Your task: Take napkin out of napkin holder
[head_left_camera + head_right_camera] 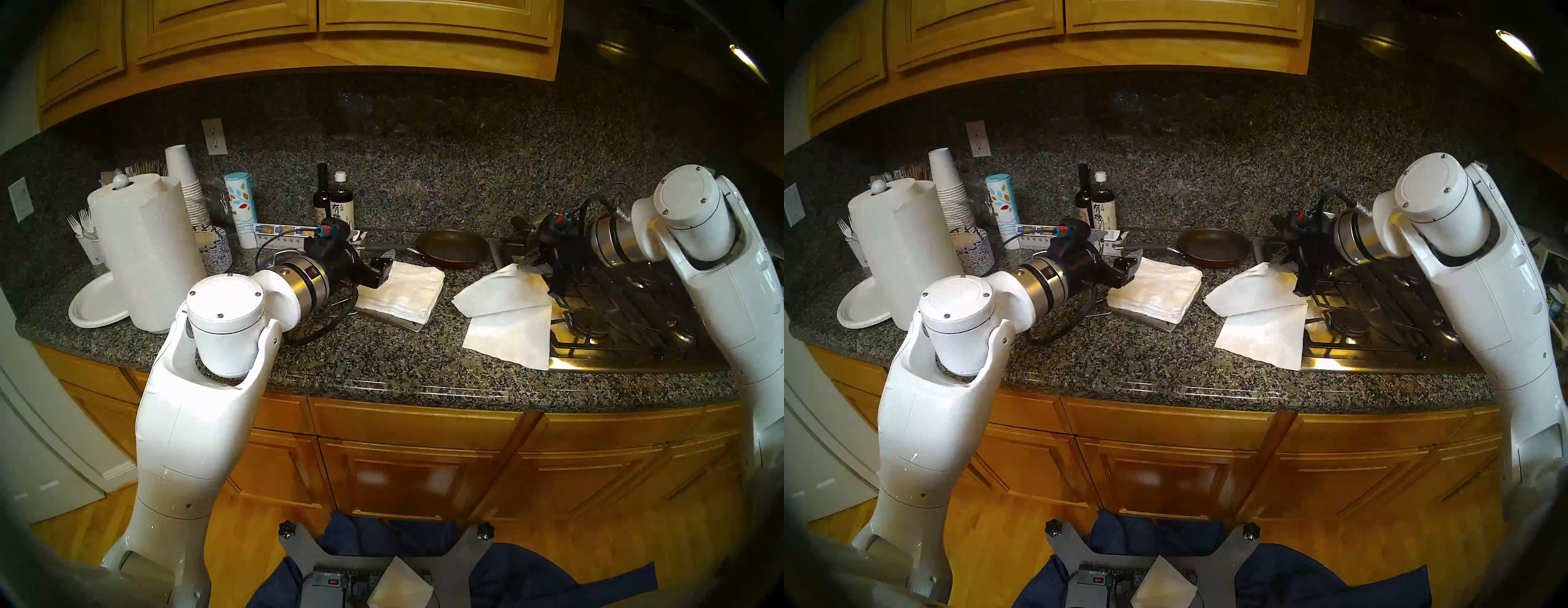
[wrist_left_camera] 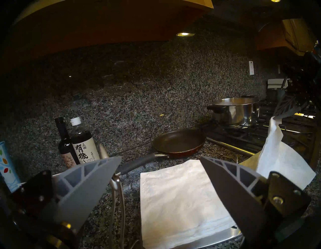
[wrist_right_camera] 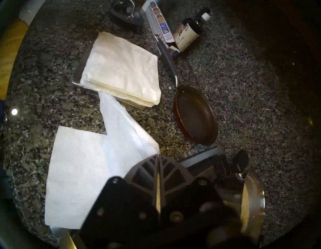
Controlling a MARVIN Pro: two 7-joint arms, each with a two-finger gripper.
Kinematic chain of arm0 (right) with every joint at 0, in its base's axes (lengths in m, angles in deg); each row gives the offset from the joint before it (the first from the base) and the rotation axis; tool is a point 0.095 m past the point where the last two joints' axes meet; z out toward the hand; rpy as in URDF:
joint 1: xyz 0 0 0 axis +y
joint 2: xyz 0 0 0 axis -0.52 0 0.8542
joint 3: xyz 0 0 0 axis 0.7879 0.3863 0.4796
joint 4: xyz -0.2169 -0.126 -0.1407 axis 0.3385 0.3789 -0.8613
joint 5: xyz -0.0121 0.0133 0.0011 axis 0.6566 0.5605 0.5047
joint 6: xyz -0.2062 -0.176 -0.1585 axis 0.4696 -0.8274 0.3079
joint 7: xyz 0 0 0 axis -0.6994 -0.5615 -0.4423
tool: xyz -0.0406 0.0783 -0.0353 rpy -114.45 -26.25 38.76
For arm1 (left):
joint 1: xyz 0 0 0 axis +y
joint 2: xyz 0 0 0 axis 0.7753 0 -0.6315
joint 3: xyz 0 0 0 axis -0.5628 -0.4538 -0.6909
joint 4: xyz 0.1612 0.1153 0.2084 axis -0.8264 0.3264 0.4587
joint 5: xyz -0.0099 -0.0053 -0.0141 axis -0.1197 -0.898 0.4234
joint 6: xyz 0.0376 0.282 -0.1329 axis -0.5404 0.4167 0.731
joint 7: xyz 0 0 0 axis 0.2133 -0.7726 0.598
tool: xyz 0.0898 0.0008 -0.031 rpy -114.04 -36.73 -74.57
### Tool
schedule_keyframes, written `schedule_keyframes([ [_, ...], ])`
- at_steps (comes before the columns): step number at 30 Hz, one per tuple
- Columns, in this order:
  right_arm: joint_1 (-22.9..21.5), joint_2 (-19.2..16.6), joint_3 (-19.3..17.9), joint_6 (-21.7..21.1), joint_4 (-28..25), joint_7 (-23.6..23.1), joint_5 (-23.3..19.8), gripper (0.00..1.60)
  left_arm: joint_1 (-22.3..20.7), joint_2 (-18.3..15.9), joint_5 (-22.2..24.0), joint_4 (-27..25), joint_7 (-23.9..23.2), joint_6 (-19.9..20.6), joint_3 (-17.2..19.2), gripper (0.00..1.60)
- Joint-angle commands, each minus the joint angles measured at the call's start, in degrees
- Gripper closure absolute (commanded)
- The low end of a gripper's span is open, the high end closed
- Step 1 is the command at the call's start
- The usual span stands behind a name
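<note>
The napkin holder is a flat silvery tray (image 1: pixel 408 326) (image 2: pixel 210 239) bearing a thick stack of white napkins (image 1: pixel 403 288) (image 3: pixel 121 69). Its wire arm (image 2: pixel 118 191) stands raised, with the spoon tip (image 2: pixel 103 151) beside my left finger. My left gripper (image 1: pixel 384 265) (image 2: pixel 160 158) is open at the stack's left edge. My right gripper (image 1: pixel 530 263) (image 3: pixel 158 155) is shut on a corner of one thin white napkin (image 1: pixel 500 293) (image 3: pixel 121 125). The napkin hangs clear of the stack, to its right. Its lower end rests over a second loose napkin (image 1: pixel 509 339) (image 3: pixel 74 173).
A frying pan (image 1: pixel 452 250) lies behind the stack, its handle toward my left gripper. Two dark bottles (image 1: pixel 335 204) stand by the wall. A paper towel roll (image 1: pixel 144 246), cups and a plate are at far left. The gas stove (image 1: pixel 615 305) with a steel pot (image 2: pixel 234 111) is at right.
</note>
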Motion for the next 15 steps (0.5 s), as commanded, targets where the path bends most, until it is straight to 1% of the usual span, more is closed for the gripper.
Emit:
schedule_keyframes([
  [1,1.5,-1.3,-0.7,-1.8,-2.1,-1.0,-1.0,1.6,-2.2,0.5,0.4,-1.0,-0.4,-0.6,0.0,0.0],
  [8,3.6,-0.5,1.4,-2.2,-1.5,0.9,-2.2,1.6,-1.6,0.4,0.3,-0.7,-0.5,-0.8,0.1,0.0],
  [14,4.1,-0.8,2.4,-2.5,-1.3,1.5,-3.2,1.6,-1.3,0.4,0.3,-1.2,-0.5,-0.5,0.3,0.0],
  [15,4.1,-0.8,2.6,-2.6,-1.3,1.6,-3.4,1.54,-1.4,0.4,0.3,-1.1,-0.5,-0.5,0.3,0.0],
])
